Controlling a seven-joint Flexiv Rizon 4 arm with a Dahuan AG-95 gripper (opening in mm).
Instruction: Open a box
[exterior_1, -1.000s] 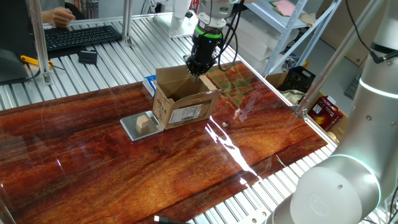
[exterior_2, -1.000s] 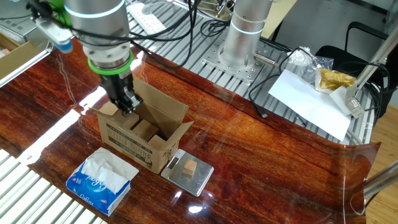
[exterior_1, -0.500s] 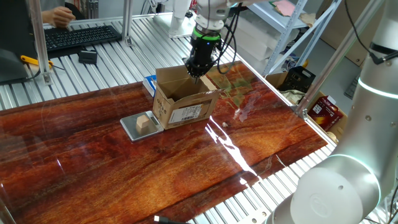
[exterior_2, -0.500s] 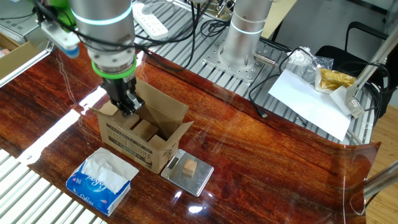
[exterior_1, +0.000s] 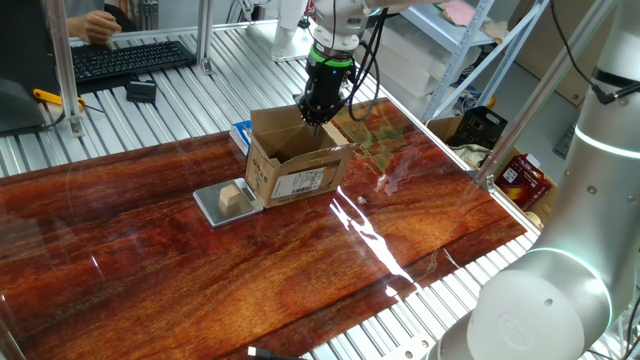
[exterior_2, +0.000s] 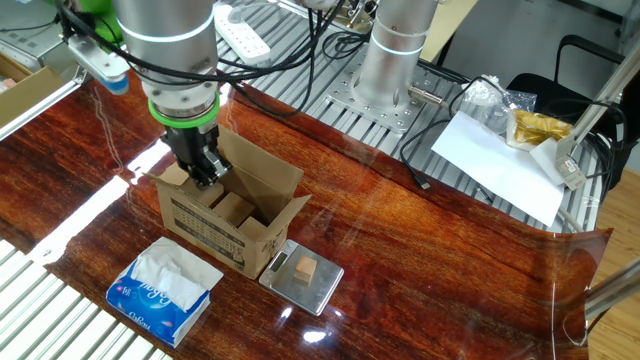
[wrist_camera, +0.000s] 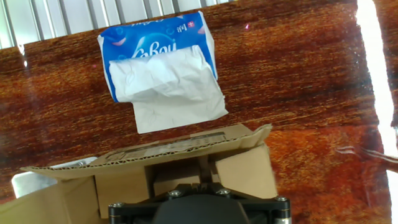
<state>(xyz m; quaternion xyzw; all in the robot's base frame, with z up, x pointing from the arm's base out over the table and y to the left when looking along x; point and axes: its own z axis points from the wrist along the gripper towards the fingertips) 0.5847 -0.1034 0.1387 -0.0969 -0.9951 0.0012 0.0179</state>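
One box (exterior_1: 295, 160): brown corrugated cardboard, flaps raised, white barcode label on its side, standing on glossy red-brown wood-grain table (exterior_1: 200, 280). Black gripper (exterior_2: 205, 176) points down over the open top at one flap edge, fingers fully together, holding nothing visible. Beside the box: soft blue-and-white tissue packet (exterior_2: 165, 288), crumpled sheet protruding; flat metal scale (exterior_2: 301, 281) bearing small tan wooden cube (exterior_2: 305, 270).

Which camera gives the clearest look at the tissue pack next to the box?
The hand view: the tissue pack fills the upper frame, blue wrapper and loose white tissue fully visible beyond the box flap. The other fixed view shows the pack whole but smaller. In one fixed view only a blue corner peeks out behind the box.
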